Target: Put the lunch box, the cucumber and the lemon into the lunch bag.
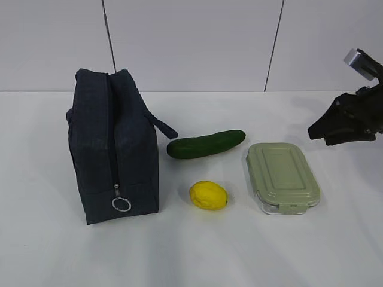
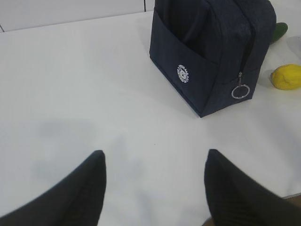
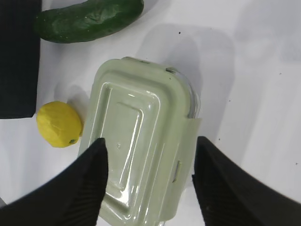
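Note:
The dark navy lunch bag (image 1: pixel 114 146) stands unzipped at the left, its silver ring pull (image 1: pixel 121 204) hanging at the front. Beside it lie the cucumber (image 1: pixel 206 144), the lemon (image 1: pixel 208 195) and the green-lidded lunch box (image 1: pixel 281 176). My right gripper (image 1: pixel 320 136) hovers open above and to the right of the box. In the right wrist view the lunch box (image 3: pixel 141 141) shows between its spread fingers (image 3: pixel 84 183), untouched, with the lemon (image 3: pixel 59 124) and cucumber (image 3: pixel 89 21) beyond. My left gripper (image 2: pixel 155 153) is open over bare table, short of the lunch bag (image 2: pixel 207 52).
The white table (image 1: pixel 48 251) meets a pale panelled wall at the back. The bag's strap handle (image 1: pixel 163 127) sticks out toward the cucumber. The table's near edge shows at the lower right of the left wrist view.

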`<action>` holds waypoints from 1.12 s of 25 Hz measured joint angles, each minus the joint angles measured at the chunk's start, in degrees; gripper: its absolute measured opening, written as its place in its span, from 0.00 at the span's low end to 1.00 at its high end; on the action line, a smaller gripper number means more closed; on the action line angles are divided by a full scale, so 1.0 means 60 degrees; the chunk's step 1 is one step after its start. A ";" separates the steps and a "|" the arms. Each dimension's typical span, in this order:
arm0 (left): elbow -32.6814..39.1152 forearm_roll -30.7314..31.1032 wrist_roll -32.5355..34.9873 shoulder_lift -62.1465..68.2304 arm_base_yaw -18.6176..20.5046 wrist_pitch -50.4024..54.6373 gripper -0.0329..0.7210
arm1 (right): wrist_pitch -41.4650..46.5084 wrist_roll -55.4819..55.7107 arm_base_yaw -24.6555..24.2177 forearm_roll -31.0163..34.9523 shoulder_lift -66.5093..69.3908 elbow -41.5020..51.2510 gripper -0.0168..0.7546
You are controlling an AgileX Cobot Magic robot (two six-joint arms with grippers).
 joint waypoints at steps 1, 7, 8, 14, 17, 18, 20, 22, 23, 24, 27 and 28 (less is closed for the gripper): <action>0.0000 0.0000 0.0000 0.0000 0.0000 0.0000 0.66 | -0.0008 -0.0049 0.0000 0.0086 0.0072 0.0000 0.62; 0.0000 0.0000 0.0000 0.0000 0.0000 0.0000 0.66 | -0.0219 -0.0562 0.0000 0.0600 0.0132 0.0696 0.66; 0.0000 0.0000 0.0000 0.0000 0.0000 0.0000 0.66 | -0.0266 -0.0659 0.0000 0.0702 0.0132 0.0831 0.66; 0.0000 0.0000 0.0000 0.0000 0.0000 0.0000 0.66 | -0.0812 -0.1363 0.0000 0.1378 0.0132 0.1445 0.66; 0.0000 0.0000 0.0000 0.0000 0.0000 0.0000 0.66 | -0.1047 -0.1542 0.0000 0.1516 0.0132 0.1542 0.66; 0.0000 0.0000 0.0000 0.0000 0.0000 0.0000 0.66 | -0.1089 -0.1616 0.0000 0.1614 0.0132 0.1542 0.66; 0.0000 0.0000 0.0000 0.0000 0.0000 0.0000 0.66 | -0.1097 -0.1716 0.0000 0.1789 0.0154 0.1542 0.67; 0.0000 0.0000 0.0000 0.0000 0.0000 0.0000 0.66 | -0.1097 -0.1785 0.0000 0.1850 0.0304 0.1542 0.70; 0.0000 0.0000 0.0000 0.0000 0.0000 0.0000 0.66 | -0.1079 -0.1785 0.0000 0.1881 0.0396 0.1542 0.73; 0.0000 0.0000 0.0000 0.0000 0.0000 0.0000 0.66 | -0.1079 -0.1832 -0.0022 0.1926 0.0520 0.1542 0.75; 0.0000 0.0000 0.0000 0.0000 0.0000 0.0000 0.66 | -0.1059 -0.2017 -0.0041 0.2102 0.0843 0.1548 0.79; 0.0000 0.0000 0.0000 0.0000 0.0000 0.0000 0.66 | -0.1040 -0.2099 -0.0041 0.2176 0.0925 0.1548 0.79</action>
